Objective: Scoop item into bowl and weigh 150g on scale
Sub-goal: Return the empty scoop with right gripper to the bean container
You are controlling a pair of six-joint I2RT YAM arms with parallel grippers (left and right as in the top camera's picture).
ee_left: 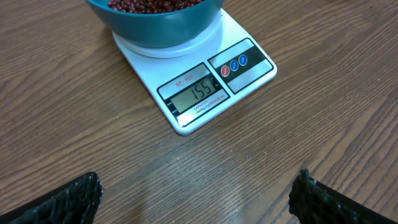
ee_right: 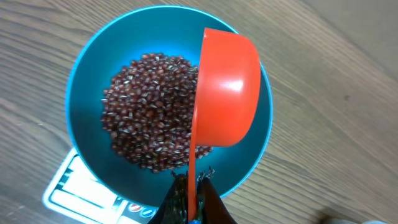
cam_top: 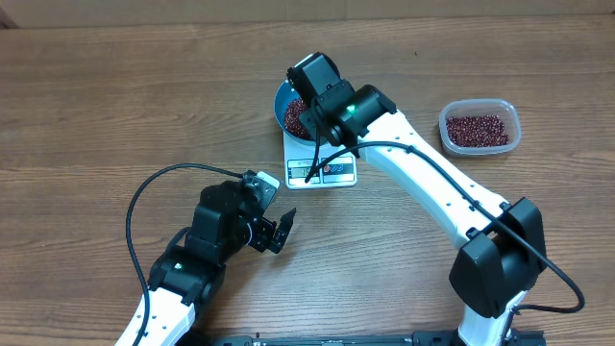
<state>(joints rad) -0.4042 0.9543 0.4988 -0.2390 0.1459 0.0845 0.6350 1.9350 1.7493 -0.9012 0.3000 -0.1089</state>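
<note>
The wood-grain tabletop point(cam_top: 115, 106) carries everything. The right tool point(ee_right: 193, 202) reaches out over the far middle of it. Its jaws are pinched tight on the thin handle of an orange-red plastic scoop point(ee_right: 227, 87). The left tool point(cam_top: 280, 231) hovers nearer the robot, its jaws spread as wide as they go and holding nothing.

The white kitchen scale point(ee_left: 144, 67) lies directly beneath the right tool. It is also just ahead of the left tool, its display edge turned toward that tool. The round blue bowl point(ee_right: 84, 87) stands on the scale's platform, straight below the right tool. A clear plastic tub point(cam_top: 513, 120) of the same beans sits well off to the right tool's right side, apart from the scale.

The scoop's cup juts forward from the right tool and hangs over the bowl's right half. It is tipped on its side with its rounded back toward the wrist camera. The small red-brown beans point(ee_right: 149, 112) lie heaped in the bowl's bottom, below the right tool and to the left of the cup. The scale's display point(ee_left: 199, 92), facing the left tool, reads 155.
</note>
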